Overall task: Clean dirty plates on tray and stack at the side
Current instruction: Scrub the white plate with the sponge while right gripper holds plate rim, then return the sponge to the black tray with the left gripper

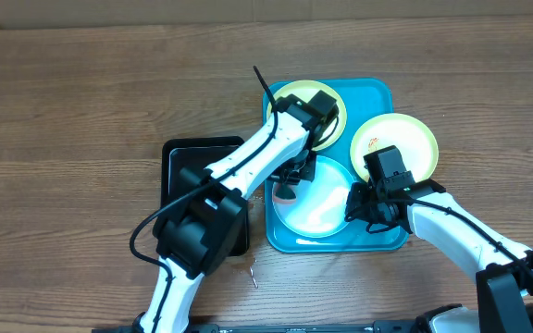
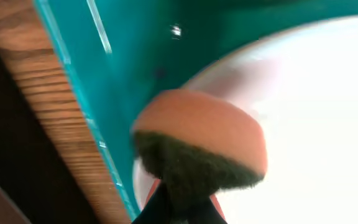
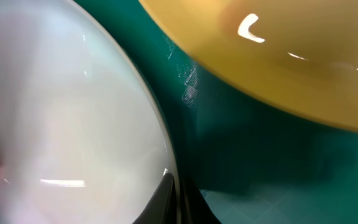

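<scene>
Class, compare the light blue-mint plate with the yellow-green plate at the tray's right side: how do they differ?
The light blue-mint plate lies inside the turquoise tray, while the yellow-green plate overhangs the tray's right rim. The yellow-green plate bears a red-orange smear; the light blue-mint plate shows none. A sponge is over the light blue-mint plate only. Both are round and face up.

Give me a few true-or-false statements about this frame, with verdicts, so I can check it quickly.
1. The left gripper holds a sponge over the pale blue plate. True.
2. The right-hand yellow-green plate lies wholly inside the tray. False: it overhangs the tray's right rim.
3. That plate carries red-orange smears. True.
4. The black tray lies to the right of the tray. False: it lies to its left.
</scene>
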Motion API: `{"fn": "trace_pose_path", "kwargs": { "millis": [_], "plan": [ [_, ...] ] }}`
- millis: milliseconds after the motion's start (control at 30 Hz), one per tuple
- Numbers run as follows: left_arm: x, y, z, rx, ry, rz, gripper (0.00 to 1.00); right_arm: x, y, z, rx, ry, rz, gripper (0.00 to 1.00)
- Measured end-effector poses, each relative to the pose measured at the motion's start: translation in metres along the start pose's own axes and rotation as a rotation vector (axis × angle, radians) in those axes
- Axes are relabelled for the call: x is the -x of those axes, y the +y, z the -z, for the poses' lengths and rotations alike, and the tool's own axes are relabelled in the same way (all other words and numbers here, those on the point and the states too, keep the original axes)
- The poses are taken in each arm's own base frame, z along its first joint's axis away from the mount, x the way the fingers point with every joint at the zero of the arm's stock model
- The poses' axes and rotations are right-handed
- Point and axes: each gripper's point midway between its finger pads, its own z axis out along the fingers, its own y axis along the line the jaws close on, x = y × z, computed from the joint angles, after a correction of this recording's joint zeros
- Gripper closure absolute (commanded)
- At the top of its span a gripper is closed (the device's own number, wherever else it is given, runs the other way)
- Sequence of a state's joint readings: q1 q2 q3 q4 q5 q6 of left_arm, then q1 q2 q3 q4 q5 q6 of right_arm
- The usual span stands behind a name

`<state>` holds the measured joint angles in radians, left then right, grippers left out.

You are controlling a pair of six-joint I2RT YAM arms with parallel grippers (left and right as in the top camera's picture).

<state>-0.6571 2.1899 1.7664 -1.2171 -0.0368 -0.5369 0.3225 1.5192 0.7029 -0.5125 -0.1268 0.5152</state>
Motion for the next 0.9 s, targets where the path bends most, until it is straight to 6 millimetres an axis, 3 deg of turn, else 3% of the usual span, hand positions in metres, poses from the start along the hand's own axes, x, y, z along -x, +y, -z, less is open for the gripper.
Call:
{"fn": "trace_pose_path", "kwargs": {
  "millis": [100, 200, 267, 333, 400, 467, 567, 600, 667, 767, 900],
  "plan": [
    [-0.002, -0.002, 0.019, -0.069, -0.002, -0.003, 0.96, 0.000, 0.000, 0.000, -0.002, 0.002, 0.000, 0.96],
    [-0.003, 0.014, 0.063, -0.122, -0.062, 0.013, 0.96, -0.001, -0.001, 0.000, -0.003, 0.003, -0.001, 0.96],
    [-0.006, 0.036, 0.096, -0.135, -0.119, 0.047, 0.96, -0.001, -0.001, 0.000, -0.003, 0.003, -0.001, 0.96],
    [-0.010, 0.075, 0.140, -0.128, -0.206, 0.116, 0.96, -0.001, -0.001, 0.000, -0.003, 0.003, -0.001, 0.96],
    [-0.019, 0.117, 0.168, -0.094, -0.261, 0.198, 0.96, -0.001, -0.001, 0.000, -0.003, 0.004, -0.001, 0.96],
    [-0.023, 0.146, 0.175, -0.061, -0.269, 0.261, 0.96, -0.001, -0.001, 0.000, -0.003, 0.003, -0.001, 0.96],
    [-0.023, 0.168, 0.152, -0.019, -0.236, 0.318, 0.96, -0.001, -0.001, 0.000, -0.004, 0.004, -0.001, 0.96],
    [-0.022, 0.171, 0.138, -0.011, -0.221, 0.326, 0.96, -0.001, -0.001, 0.000, -0.004, 0.004, -0.002, 0.96],
    [-0.027, 0.172, 0.085, 0.007, -0.146, 0.330, 0.96, -0.001, -0.001, 0.000, -0.005, 0.005, -0.002, 0.96],
    [-0.032, 0.165, 0.028, -0.004, -0.109, 0.328, 0.95, -0.001, -0.001, 0.000, -0.006, 0.005, -0.002, 0.96],
    [-0.046, 0.162, -0.014, -0.018, -0.083, 0.326, 0.91, -0.001, -0.001, 0.000, -0.005, 0.006, -0.002, 0.96]
  ]
}}
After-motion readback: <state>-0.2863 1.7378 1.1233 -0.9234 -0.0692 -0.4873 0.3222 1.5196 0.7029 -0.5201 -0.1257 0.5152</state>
